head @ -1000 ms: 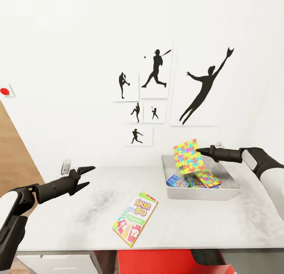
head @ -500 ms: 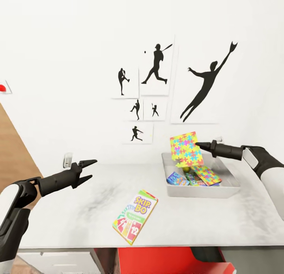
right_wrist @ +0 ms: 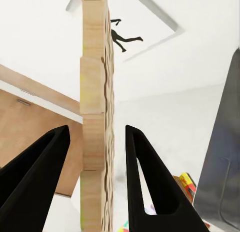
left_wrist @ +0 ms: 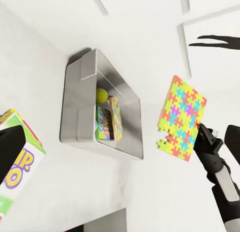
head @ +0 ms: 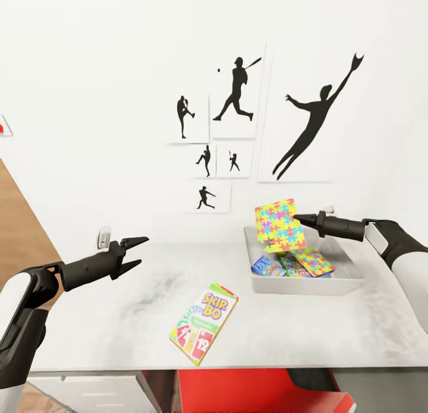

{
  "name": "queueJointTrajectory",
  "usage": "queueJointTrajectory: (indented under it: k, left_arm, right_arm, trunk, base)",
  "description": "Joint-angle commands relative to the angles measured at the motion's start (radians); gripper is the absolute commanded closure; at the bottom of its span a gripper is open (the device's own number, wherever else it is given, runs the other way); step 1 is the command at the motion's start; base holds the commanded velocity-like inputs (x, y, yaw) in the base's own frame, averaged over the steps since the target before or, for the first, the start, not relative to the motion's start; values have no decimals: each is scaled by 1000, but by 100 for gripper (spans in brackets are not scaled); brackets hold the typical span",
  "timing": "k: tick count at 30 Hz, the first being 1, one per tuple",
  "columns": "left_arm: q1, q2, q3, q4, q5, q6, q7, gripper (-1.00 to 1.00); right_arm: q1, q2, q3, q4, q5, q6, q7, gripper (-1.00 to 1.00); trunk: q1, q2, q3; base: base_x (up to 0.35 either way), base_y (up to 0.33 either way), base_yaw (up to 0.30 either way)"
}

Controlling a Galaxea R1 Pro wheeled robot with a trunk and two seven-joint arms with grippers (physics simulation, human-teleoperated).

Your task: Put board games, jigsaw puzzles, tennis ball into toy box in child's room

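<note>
A colourful jigsaw puzzle [head: 279, 226] hangs tilted above the grey toy box [head: 303, 288], and my right gripper [head: 297, 219] is shut on its right edge. The right wrist view looks along the puzzle's edge [right_wrist: 95, 117], which runs between the two fingers. Inside the box lie a second puzzle [head: 312, 261], a blue game box [head: 267, 266] and the tennis ball [left_wrist: 102, 95]. A Skip-Bo game [head: 203, 322] lies flat on the table's front middle. My left gripper [head: 135, 251] hovers open over the table's left side, holding nothing.
The white table [head: 107, 324] stands against a white wall with black baseball silhouettes [head: 238, 98]. A small grey socket [head: 104, 236] sits on the wall behind my left gripper. Something red [head: 249, 392] shows under the table's front edge. A wooden surface [head: 18, 223] is at far left.
The whole view has shifted a little. The puzzle has tipped slightly more upright in my right gripper over the box. The left arm has stayed open in about the same place.
</note>
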Motion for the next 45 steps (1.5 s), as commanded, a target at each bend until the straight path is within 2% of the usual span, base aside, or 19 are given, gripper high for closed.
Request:
queueJointTrajectory:
  k: [1,4,6,15,17,20,21,23,24,27,32,38,43,45]
  left_arm:
    - [-1,2,1,-1,19,2,10,-100]
    - [-3,7,1,-1,55,2,11,-100]
    - [-6,9,2,-1,65,2,11,-100]
    - [-27,10,1,-1,77,2,12,-100]
    - [-27,10,2,-1,77,2,12,-100]
    - [-26,11,9,-1,77,2,12,-100]
    - [-26,5,10,-1,64,-3,65,-100]
    - [-28,3,7,-1,62,-4,114,-100]
    - [-30,0,6,-1,60,-5,158,-100]
    - [-36,-8,2,-1,59,-7,219,-100]
    - [-53,-13,2,-1,62,-13,247,-100]
    - [-107,-14,1,-1,85,-16,264,-100]
    - [-120,-13,1,-1,144,-14,265,-100]
    - [-120,-13,1,-1,152,-12,265,-100]
  right_arm:
    - [-1,-1,2,3,-4,6,-2,100]
    - [-1,-1,3,6,-4,5,-7,100]
    - [-1,0,3,7,-3,5,-8,100]
    - [-1,4,4,7,-1,5,-26,100]
    - [-1,20,4,8,-1,5,-31,100]
    - [-1,29,4,7,0,5,-37,100]
    - [0,32,4,2,-2,6,-32,100]
    - [1,32,5,0,-3,6,-31,100]
    - [1,32,5,0,-3,7,-30,100]
    - [2,32,4,-2,-3,7,-29,100]
    - [1,31,1,-2,-2,7,-30,100]
    - [1,28,0,-2,-2,7,-30,100]
    - [1,27,0,-2,-2,7,-31,100]
    - [1,27,0,-2,-2,7,-30,100]
  trunk:
    - [1,-2,-4]
    - [1,-2,-9]
    - [1,-2,-12]
    - [1,-2,-26]
    - [1,-2,-30]
    - [1,-2,-34]
    - [1,-2,-36]
    - [1,-2,-39]
    - [1,-2,-41]
    - [1,-2,-46]
    - [1,-2,-54]
    - [1,-2,-63]
    - [1,-2,-71]
    - [1,-2,-74]
  base:
    - [0,0,0]
    - [0,0,0]
    - [0,0,0]
    - [0,0,0]
    - [0,0,0]
    - [0,0,0]
    - [0,0,0]
    - [0,0,0]
    - [0,0,0]
    - [0,0,0]
    - [0,0,0]
    - [0,0,0]
    - [0,0,0]
    - [0,0,0]
